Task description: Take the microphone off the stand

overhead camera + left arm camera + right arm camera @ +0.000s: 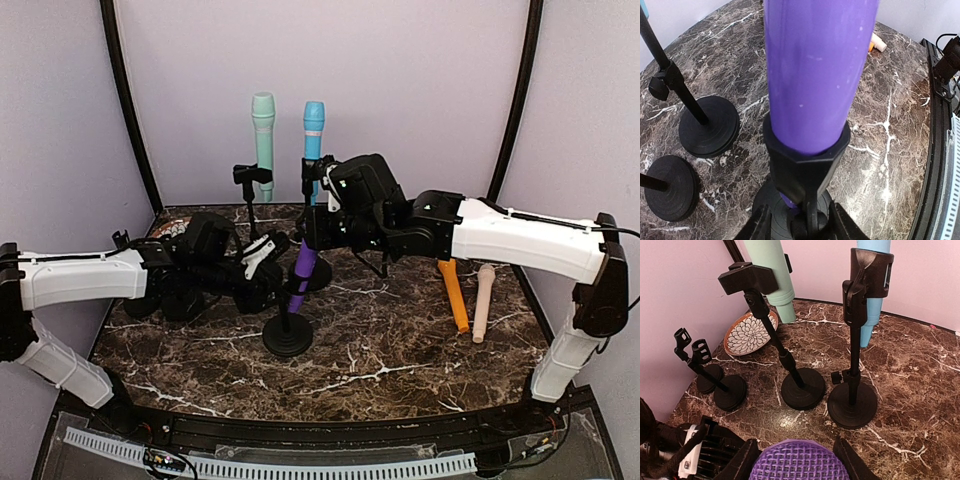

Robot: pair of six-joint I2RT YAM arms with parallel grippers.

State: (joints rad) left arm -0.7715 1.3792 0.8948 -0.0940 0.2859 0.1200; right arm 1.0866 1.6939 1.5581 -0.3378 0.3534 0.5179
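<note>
One purple microphone (303,268) — mesh head (799,460) via right wrist, clipped shaft (817,75) via left

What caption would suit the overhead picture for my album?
The right gripper clasps a purple plastic microphone while the left gripper flanks its black round-based stand on a brown marble table.

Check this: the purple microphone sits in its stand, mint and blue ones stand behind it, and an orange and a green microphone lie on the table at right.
One slip: beside the orange microphone lies a beige microphone, not a green one, as the top external view shows. The purple microphone does sit in its stand, with the mint microphone and blue microphone behind.
</note>
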